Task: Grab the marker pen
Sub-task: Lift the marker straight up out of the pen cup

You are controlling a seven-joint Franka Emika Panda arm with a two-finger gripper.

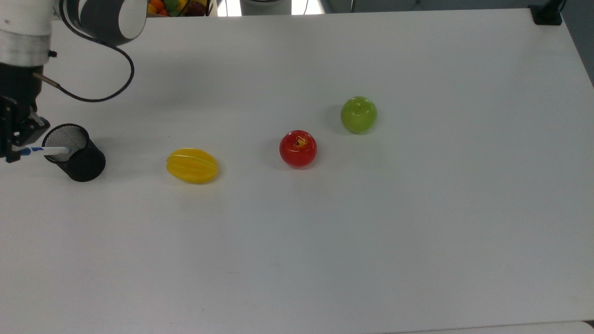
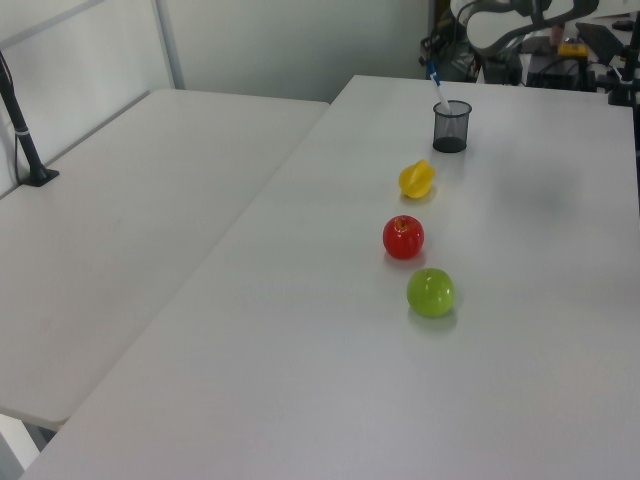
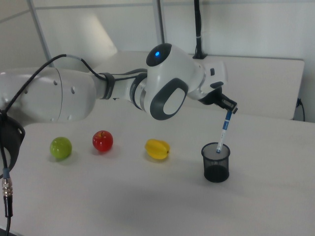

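Your black two-finger gripper clamps the slim white, blue-capped marker pen by its top, nearly lifted free; its lower end sits inside the black mesh cup.

white table | second table | pale wall

We see the white, blue-capped marker pen held near-upright, lower tip inside the black mesh cup.
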